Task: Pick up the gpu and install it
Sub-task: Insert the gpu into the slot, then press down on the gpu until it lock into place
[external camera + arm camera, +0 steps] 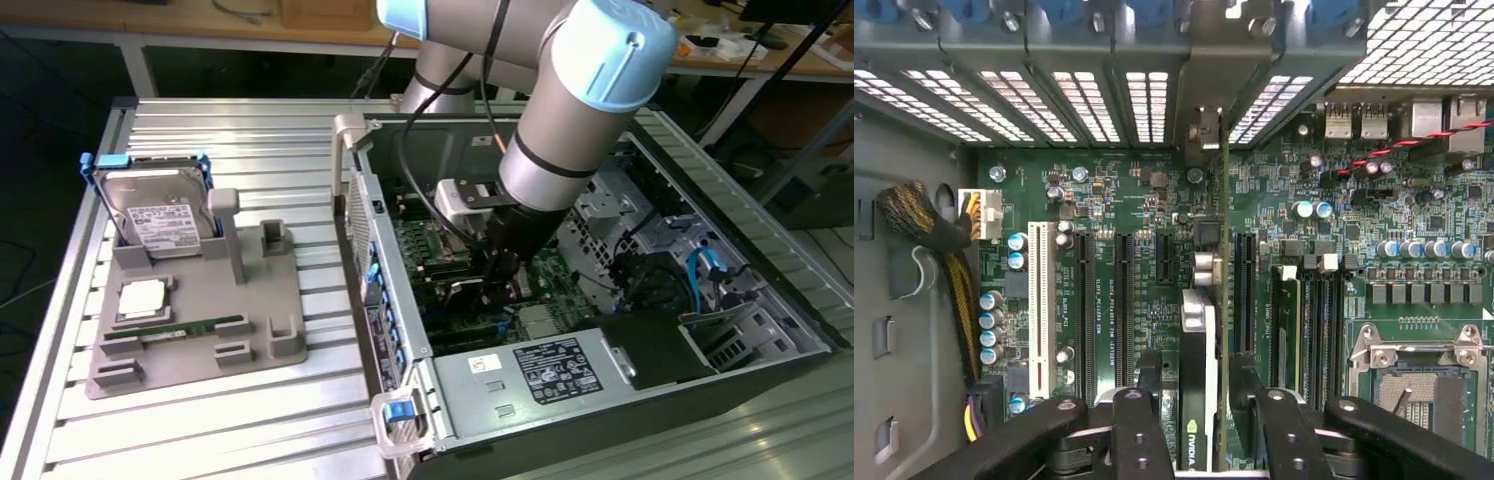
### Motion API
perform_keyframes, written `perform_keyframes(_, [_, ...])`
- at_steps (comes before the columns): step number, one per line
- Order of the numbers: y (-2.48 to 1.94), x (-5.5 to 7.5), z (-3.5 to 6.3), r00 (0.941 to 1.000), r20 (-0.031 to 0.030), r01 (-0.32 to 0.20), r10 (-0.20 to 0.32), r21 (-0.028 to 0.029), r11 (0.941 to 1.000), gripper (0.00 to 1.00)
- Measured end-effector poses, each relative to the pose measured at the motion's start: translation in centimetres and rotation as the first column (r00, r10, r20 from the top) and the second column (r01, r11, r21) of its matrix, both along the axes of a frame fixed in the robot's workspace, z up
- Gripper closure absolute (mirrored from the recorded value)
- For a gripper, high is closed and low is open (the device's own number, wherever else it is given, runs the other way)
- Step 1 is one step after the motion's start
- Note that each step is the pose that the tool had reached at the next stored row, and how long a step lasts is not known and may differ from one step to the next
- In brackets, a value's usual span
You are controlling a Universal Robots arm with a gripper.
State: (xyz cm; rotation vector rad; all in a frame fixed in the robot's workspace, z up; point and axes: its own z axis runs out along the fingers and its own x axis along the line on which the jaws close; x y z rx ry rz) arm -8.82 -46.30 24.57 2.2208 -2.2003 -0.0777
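Fingers [1139,425] of the gripper [1199,420] stand part open on both sides of the edge-on gpu — pickup looks done. Beyond, the card stands upright over the motherboard [1114,190], bracket near the rear slot covers [1054,100] — seating seems unfinished.

gpu [1199,380] edge-on (black, NVIDIA-marked) over motherboard slots [1124,300]

A grey holder [200,320] sits on the slatted metal table [174,440], on the exterior view's left. A silver hard drive [158,215] with a white label stands upright at its far end; nearer lie a processor chip [143,298] and a green memory stick [187,328]. To the right lies an open computer case [747,290], its power supply [527,375] at the near end.
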Motion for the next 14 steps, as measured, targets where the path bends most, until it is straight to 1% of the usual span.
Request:
perform_keyframes(1, [0.00, 0.0, 0.08, 1.0000, 0.0000, 0.000, 0.000, -0.0004, 1.0000, 0.60])
perform_keyframes(2, [0.08, 0.0, 1.46, 1.0000, 0.0000, 0.000, 0.000, -0.0007, 1.0000, 0.60])
perform_keyframes(4, [0.14, 0.0, 2.09, 1.0000, 0.0001, 0.000, 0.000, -0.0007, 1.0000, 0.60])
perform_keyframes(5, [0.19, 0.0, 4.01, 1.0000, 0.0000, 0.000, 0.000, -0.0008, 1.0000, 0.60])
perform_keyframes(6, [0.19, 0.0, 4.13, 1.0000, 0.0001, 0.000, 0.000, -0.0004, 1.0000, 0.60])
perform_keyframes(14, [0.19, 0.0, 4.13, 1.0000, 0.0001, 0.000, 0.000, -0.0006, 1.0000, 0.60])
